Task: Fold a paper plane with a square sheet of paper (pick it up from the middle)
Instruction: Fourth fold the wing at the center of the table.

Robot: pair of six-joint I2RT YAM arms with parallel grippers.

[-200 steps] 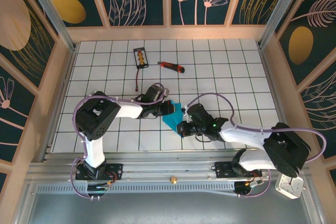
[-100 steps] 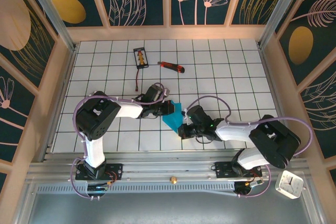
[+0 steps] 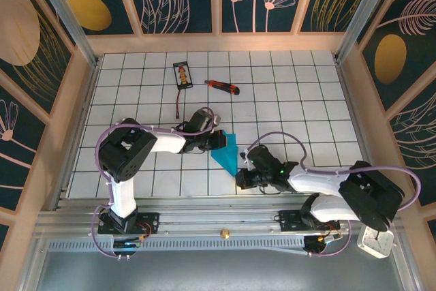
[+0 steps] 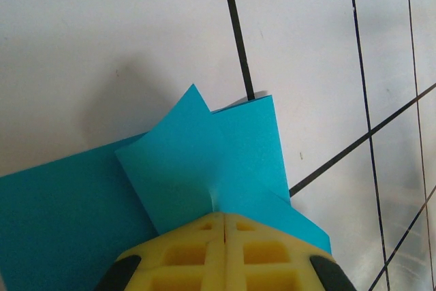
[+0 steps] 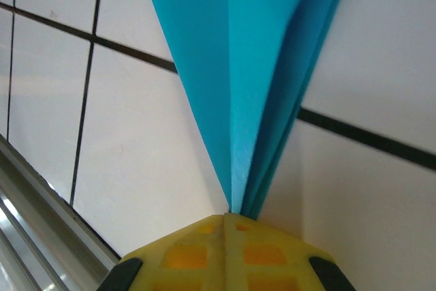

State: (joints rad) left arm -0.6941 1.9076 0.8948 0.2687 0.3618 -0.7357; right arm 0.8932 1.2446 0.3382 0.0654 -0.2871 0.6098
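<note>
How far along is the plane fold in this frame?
Done: the paper is already creased into a narrow, layered wedge tapering to a point. In hand: the right gripper is shut on that point, and the left gripper is shut on the wider end, which is not flat yet. Left: probably flattening that end, shaping the wings and letting go.

Bare table (image 3: 300, 100) left and right; paper plane (image 3: 225, 151) centre, utility knife (image 3: 222, 86), packet (image 3: 182, 75) rearward.
</note>
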